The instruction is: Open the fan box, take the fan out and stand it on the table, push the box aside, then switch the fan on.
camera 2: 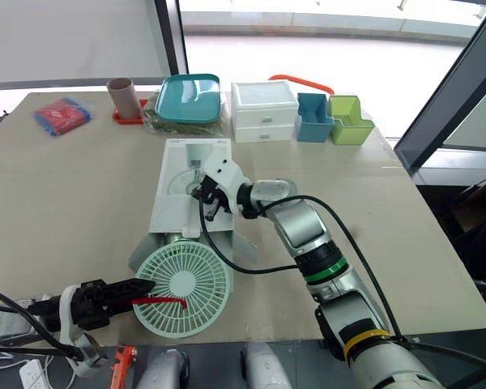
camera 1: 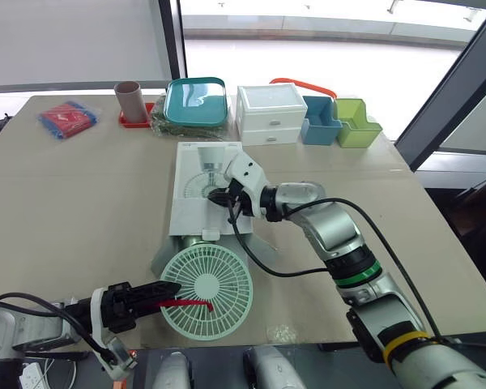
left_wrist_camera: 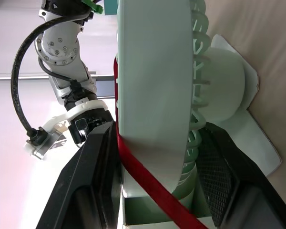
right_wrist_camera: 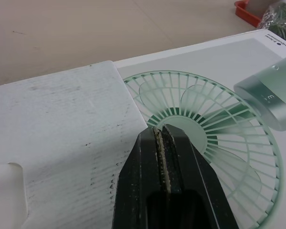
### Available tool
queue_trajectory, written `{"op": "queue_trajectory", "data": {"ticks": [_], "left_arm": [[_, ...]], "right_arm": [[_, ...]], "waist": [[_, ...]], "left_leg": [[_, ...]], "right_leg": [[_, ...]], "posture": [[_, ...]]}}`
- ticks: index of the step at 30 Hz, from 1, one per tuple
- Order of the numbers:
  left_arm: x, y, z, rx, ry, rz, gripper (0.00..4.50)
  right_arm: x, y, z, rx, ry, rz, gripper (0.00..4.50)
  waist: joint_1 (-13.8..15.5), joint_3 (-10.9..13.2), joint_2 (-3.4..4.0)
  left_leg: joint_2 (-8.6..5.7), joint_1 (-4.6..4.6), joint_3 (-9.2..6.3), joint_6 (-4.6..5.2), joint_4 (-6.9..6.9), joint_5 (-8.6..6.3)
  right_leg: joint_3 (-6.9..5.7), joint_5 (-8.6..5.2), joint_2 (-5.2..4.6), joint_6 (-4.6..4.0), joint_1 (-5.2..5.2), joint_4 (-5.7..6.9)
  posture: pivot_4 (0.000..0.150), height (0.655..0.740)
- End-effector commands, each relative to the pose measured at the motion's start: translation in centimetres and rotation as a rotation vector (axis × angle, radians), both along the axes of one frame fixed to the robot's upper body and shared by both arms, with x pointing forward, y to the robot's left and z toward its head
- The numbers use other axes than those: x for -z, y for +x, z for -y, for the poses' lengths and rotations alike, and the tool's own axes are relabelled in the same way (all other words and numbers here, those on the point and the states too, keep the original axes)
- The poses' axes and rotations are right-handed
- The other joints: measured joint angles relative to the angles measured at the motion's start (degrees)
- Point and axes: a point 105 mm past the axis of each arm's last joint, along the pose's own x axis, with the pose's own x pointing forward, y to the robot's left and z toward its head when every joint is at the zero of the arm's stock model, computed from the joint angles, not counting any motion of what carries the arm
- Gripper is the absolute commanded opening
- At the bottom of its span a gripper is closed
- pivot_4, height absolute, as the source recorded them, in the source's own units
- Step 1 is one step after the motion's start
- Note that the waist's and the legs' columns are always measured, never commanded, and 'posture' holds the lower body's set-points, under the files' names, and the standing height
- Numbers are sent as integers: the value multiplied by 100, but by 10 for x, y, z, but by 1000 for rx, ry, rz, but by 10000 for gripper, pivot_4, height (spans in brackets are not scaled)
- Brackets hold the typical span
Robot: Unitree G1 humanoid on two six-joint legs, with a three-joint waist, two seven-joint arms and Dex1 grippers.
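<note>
The white fan box (camera 1: pixel 196 194) lies flat in the middle of the table, its near end open. The mint-green fan (camera 1: pixel 209 290) sticks out of that end, its round grille face up near the table's front edge. My left gripper (camera 1: pixel 167 290) comes in from the left and is shut on the grille's rim (left_wrist_camera: pixel 152 71), one finger on each side. A red strap (left_wrist_camera: pixel 143 176) runs across the rim between them. My right gripper (right_wrist_camera: pixel 162 131) is shut with nothing in it, its tips resting on the fan picture printed on the box top (right_wrist_camera: pixel 76 124).
Along the far edge stand a red packet (camera 1: pixel 66 119), a brown cup (camera 1: pixel 130 100), a teal lidded tub (camera 1: pixel 196 101), a white drawer unit (camera 1: pixel 270 113), a blue bin (camera 1: pixel 320 120) and a green bin (camera 1: pixel 356 123). An open box flap (camera 1: pixel 263 243) lies beside the fan.
</note>
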Motion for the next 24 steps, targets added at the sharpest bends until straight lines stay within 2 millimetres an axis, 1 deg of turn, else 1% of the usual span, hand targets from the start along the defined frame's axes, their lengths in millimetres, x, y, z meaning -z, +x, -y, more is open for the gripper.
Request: {"op": "queue_trajectory", "data": {"ticks": [1, 5, 8, 14, 18, 21, 22, 24], "left_arm": [[8, -4, 0, 7, 13, 14, 19378], [13, -8, 0, 25, 8, 32, 19378], [11, -14, 4, 54, -30, 52, 19378], [1, -21, 13, 103, -104, 117, 19378], [-9, -16, 15, 97, -145, 156, 19378], [-15, -16, 19, 112, -157, 161, 19378], [-19, -17, 22, 125, -161, 160, 19378], [-19, -25, 29, 154, -179, 111, 19378]], "right_arm": [[5, 1, 6, 24, -21, -11, 0], [5, 2, 6, 28, -21, -12, 0], [5, 3, 6, 35, -19, -12, 0], [4, 7, 5, 52, -10, -5, 0], [1, 10, 4, 67, -3, 4, 0], [0, 11, 4, 67, -1, 6, 0], [0, 11, 4, 67, -1, 6, 0], [-1, 11, 4, 67, -2, 8, 0]], "waist": [[0, -1, 0], [0, -3, -1], [0, -3, -1], [1, -4, -2], [1, -4, -2], [12, -4, -2], [17, -4, -2], [24, -4, -2]], "left_leg": [[0, 0, 0, 0, 0, 0], [-1, 1, -2, 0, 0, 0], [0, 1, -3, 0, 0, 0], [-2, 1, -3, 0, 0, 0], [-12, 2, -4, 3, 0, 2], [-21, 1, -5, 7, 1, 5], [-24, 1, -6, 8, 1, 5], [-26, 1, -7, 9, 1, 6]], "right_leg": [[-2, 0, -2, 0, 0, 0], [-7, 0, -5, 0, 1, 3], [-13, 0, -7, 0, 0, 4], [-34, 0, -21, 0, -1, 6], [-79, 1, -51, -1, -1, 10], [-106, 1, -72, -1, -2, 12], [-111, 1, -77, -1, -2, 13], [-115, 1, -81, -1, -2, 13]], "posture": [[1500, 7400], [1500, 7400], [1500, 7400], [1500, 7400], [1500, 7400], [1500, 7400], [1500, 7400], [1500, 7400]]}}
